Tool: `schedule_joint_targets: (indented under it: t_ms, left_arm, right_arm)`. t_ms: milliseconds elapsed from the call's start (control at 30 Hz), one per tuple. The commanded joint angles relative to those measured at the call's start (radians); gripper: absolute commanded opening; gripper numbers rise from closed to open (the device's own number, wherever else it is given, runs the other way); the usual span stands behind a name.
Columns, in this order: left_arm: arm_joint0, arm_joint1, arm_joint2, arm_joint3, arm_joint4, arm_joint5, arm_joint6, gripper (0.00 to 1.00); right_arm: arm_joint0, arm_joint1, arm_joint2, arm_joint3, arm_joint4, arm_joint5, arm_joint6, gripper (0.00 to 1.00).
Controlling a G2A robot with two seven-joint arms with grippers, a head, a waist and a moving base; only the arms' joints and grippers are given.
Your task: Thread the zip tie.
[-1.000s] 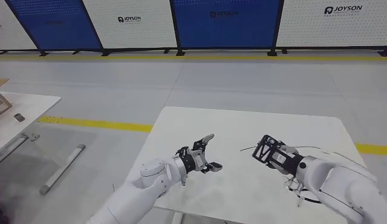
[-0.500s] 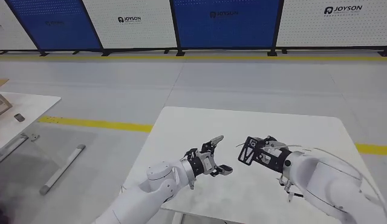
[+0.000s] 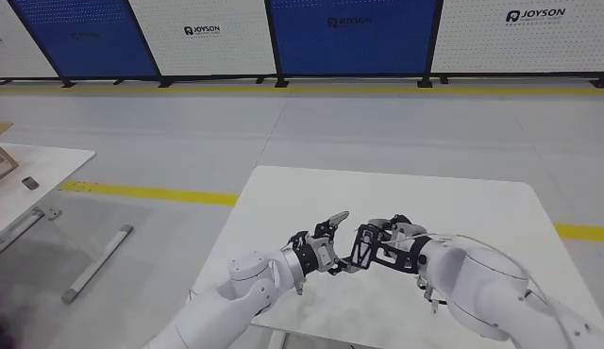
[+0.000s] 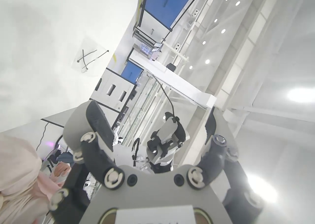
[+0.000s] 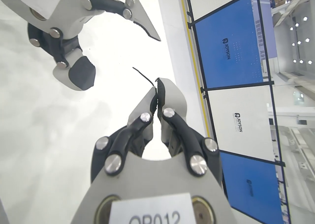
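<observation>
Above the surface (image 3: 472,198), we log: right gripper (image 5: 157,87) pinching zip tie (image 5: 142,74), tip toward left gripper (image 5: 118,57), fingers spread, empty.

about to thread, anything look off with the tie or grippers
Nothing damaged or spilled. The zip tie is pinched in the shut right gripper with a short tip poking out; the left gripper is open and empty.

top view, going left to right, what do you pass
side table → bar on the floor → left gripper, open → right gripper, shut on the zip tie
</observation>
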Motion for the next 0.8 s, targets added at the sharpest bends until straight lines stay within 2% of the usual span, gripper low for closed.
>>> schedule_joint_targets:
  t_ms: [0, 67, 233, 367, 467, 500, 767]
  left_arm:
    - [0.0, 0.0, 0.0, 0.0, 0.0, 0.0, 0.0, 1.0]
    - [0.0, 0.0, 0.0, 0.0, 0.0, 0.0, 0.0, 1.0]
    - [0.002, -0.004, -0.002, 0.007, -0.017, -0.012, -0.003, 1.0]
    - [-0.007, -0.013, -0.014, 0.028, -0.072, -0.044, -0.004, 1.0]
    - [-0.017, -0.019, -0.02, 0.044, -0.075, -0.063, 0.029, 1.0]
    - [-0.021, -0.021, -0.014, 0.049, -0.054, -0.059, 0.054, 1.0]
    - [-0.021, -0.021, -0.014, 0.049, -0.054, -0.059, 0.054, 1.0]
  right_arm:
    - [0.041, -0.015, -0.044, 0.023, 0.022, 0.0, -0.008, 0.0]
    - [0.063, -0.024, -0.069, 0.037, 0.039, 0.0, -0.009, 0.0]
    - [0.063, -0.024, -0.069, 0.037, 0.039, 0.0, -0.009, 0.0]
    - [0.063, -0.024, -0.069, 0.037, 0.039, 0.0, -0.009, 0.0]
    - [0.063, -0.024, -0.069, 0.037, 0.039, 0.0, -0.009, 0.0]
    - [0.063, -0.024, -0.069, 0.037, 0.039, 0.0, -0.009, 0.0]
    - [0.063, -0.024, -0.069, 0.037, 0.039, 0.0, -0.009, 0.0]
